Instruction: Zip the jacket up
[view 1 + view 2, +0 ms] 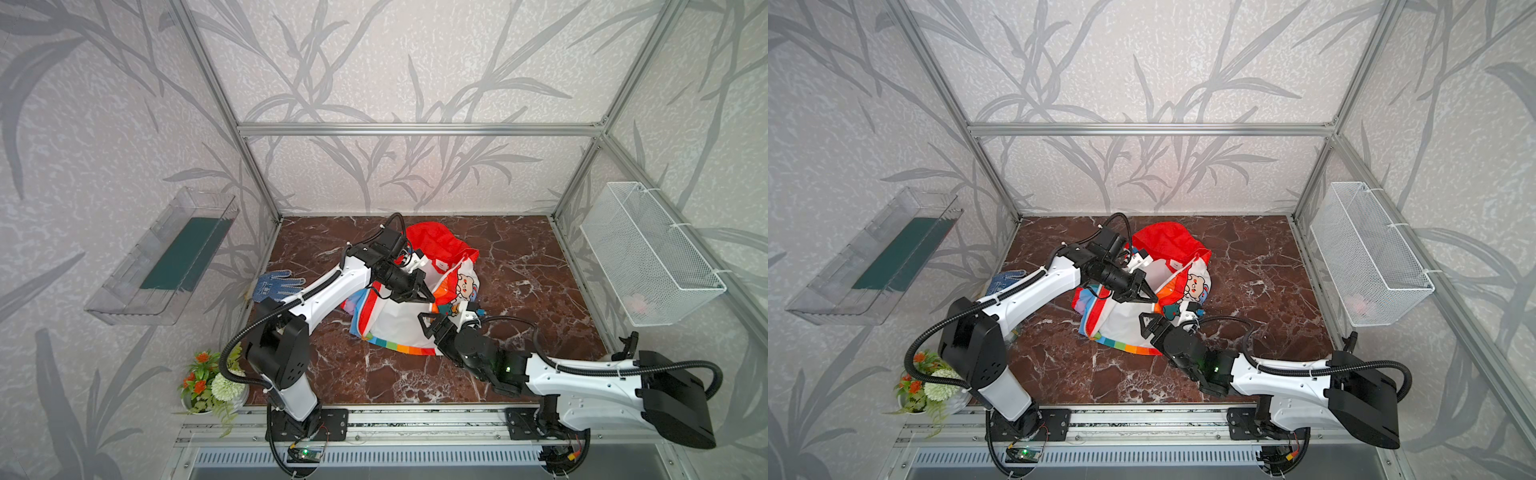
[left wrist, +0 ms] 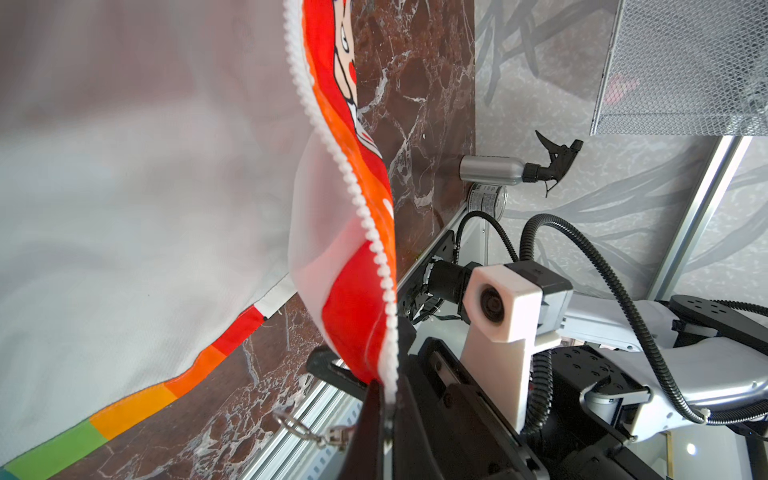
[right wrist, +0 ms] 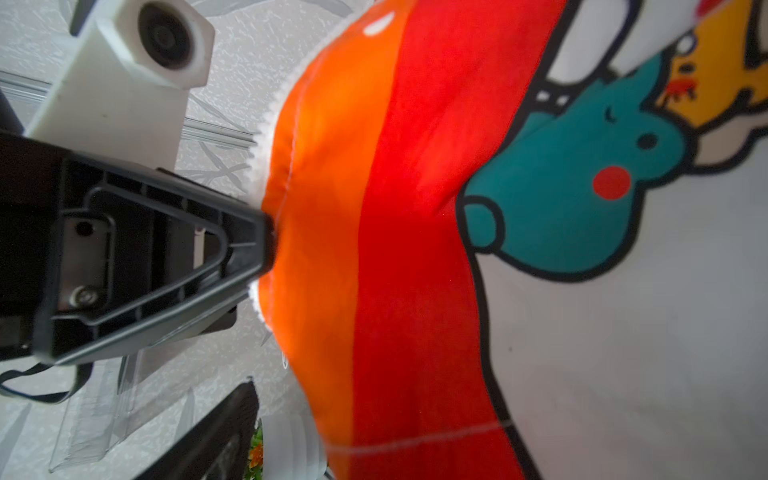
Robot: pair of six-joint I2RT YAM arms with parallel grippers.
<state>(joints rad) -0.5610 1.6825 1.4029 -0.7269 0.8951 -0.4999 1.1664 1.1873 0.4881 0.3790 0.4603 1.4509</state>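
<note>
The jacket [image 1: 399,326] lies opened out about the middle of the marble worktop [image 1: 523,266], a little toward its left edge, white lining up. Its long axis runs far to near. The red hood [image 1: 436,241] points at the far edge and the rainbow hem [image 1: 399,345] at the near edge, skewed slightly toward the near left corner. On the right side, the front panel with the cartoon print [image 1: 463,284] is raised off the lining rather than lying flat.

The left gripper [image 1: 429,297] reaches in from the left edge over the lining, its jaws pressed together on that panel's edge. In the left wrist view the white zipper teeth [image 2: 345,174] run down the orange stripe straight into the pinch. A metal slider with a ring pull [image 2: 332,434] hangs just beside it.

The right gripper [image 1: 434,318] comes in from the near right corner, just beside that pinch. Its jaws are spread wide with nothing clamped. In the left wrist view one of its fingers [image 2: 328,368] shows on one side of the hanging panel, and the gripper's body on the other.

A blue dotted glove [image 1: 276,282] lies by the left edge, apart from the jacket.
</note>
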